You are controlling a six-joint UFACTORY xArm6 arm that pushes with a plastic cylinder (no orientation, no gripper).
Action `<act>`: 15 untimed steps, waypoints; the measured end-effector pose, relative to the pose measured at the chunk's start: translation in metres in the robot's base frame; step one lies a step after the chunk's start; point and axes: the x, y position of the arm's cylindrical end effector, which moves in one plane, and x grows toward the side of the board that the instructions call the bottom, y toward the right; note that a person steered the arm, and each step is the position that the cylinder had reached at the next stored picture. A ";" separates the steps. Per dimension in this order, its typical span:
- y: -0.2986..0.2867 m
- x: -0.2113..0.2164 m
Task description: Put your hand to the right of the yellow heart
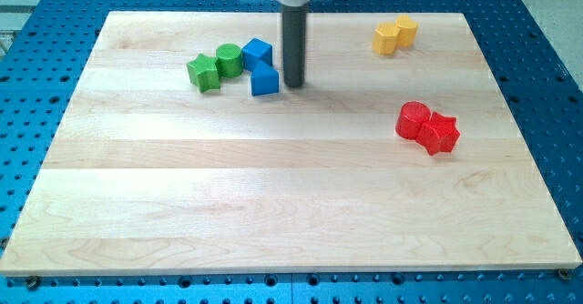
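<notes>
My tip [293, 85] sits on the board [273, 204] at far centre-left, just right of a blue block [264, 80] in the blue-green cluster, holding nothing; a bare rod has nothing to open or shut. Yellow heart [386, 38] is far right, well apart from my tip, touching a second yellow block [405, 28]. The yellow pair's long axis runs near-left to far-right; heart's point direction too small to tell. Judgement: target spot right of the yellow pair is open, so travel rightward is needed. Red pair [428, 127] lies nearer, out of path.
</notes>
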 end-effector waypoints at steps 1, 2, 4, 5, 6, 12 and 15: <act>0.058 -0.003; 0.108 -0.037; 0.188 -0.069; 0.239 -0.079; 0.242 -0.117; 0.211 -0.100; 0.206 -0.106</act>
